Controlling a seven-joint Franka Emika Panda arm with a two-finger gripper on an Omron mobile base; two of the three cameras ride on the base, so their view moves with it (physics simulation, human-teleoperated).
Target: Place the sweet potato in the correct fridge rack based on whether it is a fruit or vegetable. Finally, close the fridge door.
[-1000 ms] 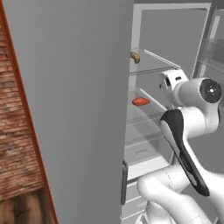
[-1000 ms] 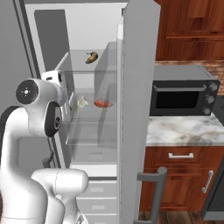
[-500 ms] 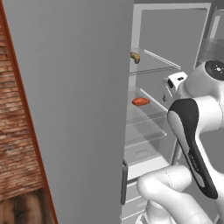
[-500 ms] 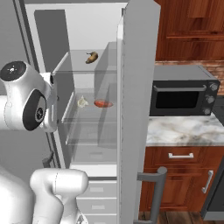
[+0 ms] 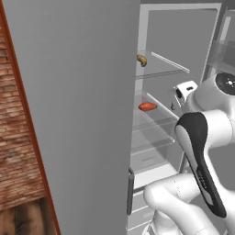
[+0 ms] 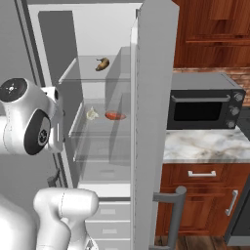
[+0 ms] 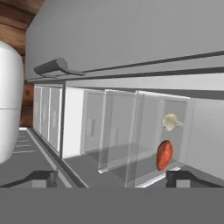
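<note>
The sweet potato [image 5: 147,106] [image 6: 115,115] [image 7: 164,154], a small orange-red tuber, lies on the fridge rack [image 5: 161,113] [image 6: 100,131], the second glass shelf from the top. It rests apart from my gripper. My gripper [image 5: 174,102] [image 7: 112,178] hovers open and empty at the shelf's front, to the right of the sweet potato in the left base view. The fridge door [image 6: 154,97] [image 5: 226,50], with clear inner bins, stands wide open on the right.
A white bulb [image 6: 92,114] [image 7: 170,121] lies on the same shelf beside the sweet potato. A yellowish-brown curved item [image 5: 141,59] [image 6: 102,64] sits on the top shelf. Another grey door [image 5: 73,114] stands closed on the left. A microwave [image 6: 205,105] rests on the counter to the right.
My arm's upper joints have swung up and outward, while the hand has stayed near the shelf front. The sweet potato has not moved.
</note>
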